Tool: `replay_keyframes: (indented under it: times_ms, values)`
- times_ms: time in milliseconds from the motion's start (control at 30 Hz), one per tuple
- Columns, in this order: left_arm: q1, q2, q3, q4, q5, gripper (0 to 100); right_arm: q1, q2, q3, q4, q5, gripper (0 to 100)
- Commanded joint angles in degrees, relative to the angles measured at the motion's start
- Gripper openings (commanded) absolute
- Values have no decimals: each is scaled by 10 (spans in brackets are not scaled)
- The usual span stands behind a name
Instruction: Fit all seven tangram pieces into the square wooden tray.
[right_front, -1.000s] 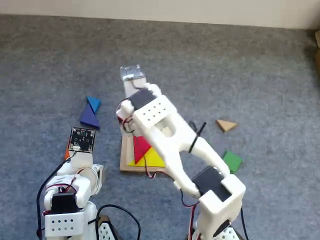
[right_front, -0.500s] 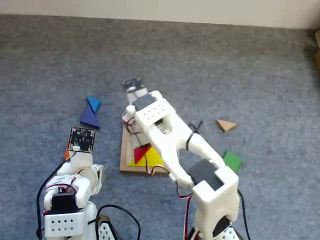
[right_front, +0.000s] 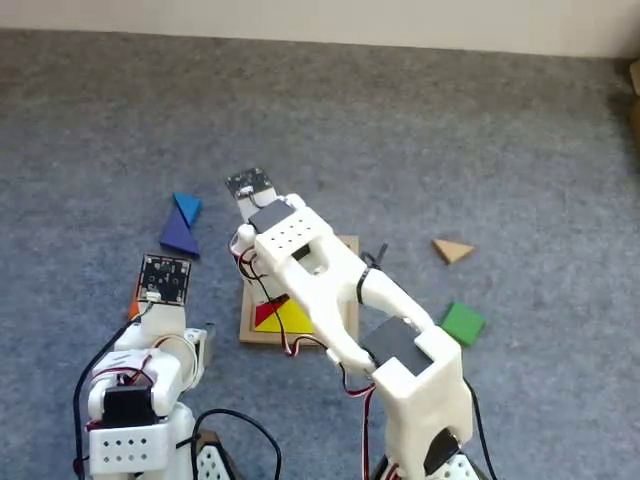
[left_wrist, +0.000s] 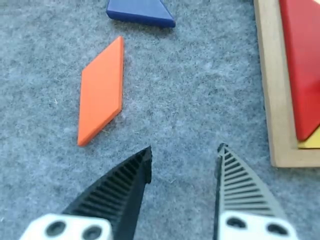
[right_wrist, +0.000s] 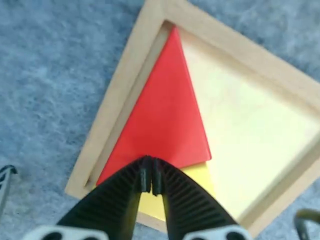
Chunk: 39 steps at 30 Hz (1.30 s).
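The square wooden tray lies mid-table, largely under the right arm. In it a red triangle lies along one rim, partly over a yellow piece. My right gripper is shut, its tips at the red triangle's edge by the yellow piece, with nothing between them. My left gripper is open just above the carpet, between the orange parallelogram and the tray's rim. A dark blue triangle and a lighter blue triangle lie left of the tray.
On the carpet to the right of the tray lie a tan triangle and a green square. The right arm slants across the tray. Grey carpet stretches to a pale wall at the back.
The right arm has come down to the tray and shut its gripper. The red triangle has slid toward the tray's near left corner. The left arm has kept still.
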Motion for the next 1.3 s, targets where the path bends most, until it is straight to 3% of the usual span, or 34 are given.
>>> replay_keyframes:
  times_ms: [0, 200, 500, 1067, 1267]
  values:
    - [-3, -29, 12, 3, 5, 213, -3, -7, -7, -9, 4, 15]
    - [-3, -29, 12, 3, 5, 213, 10, -109, -3, 29, 5, 15]
    - [-3, -29, 12, 3, 5, 213, 128, -264, 47, 43, 7, 16]
    - [-3, -29, 12, 3, 5, 213, 135, -400, 95, 104, 6, 16]
    - [-3, -29, 12, 3, 5, 213, 224, -403, 95, 165, 8, 16]
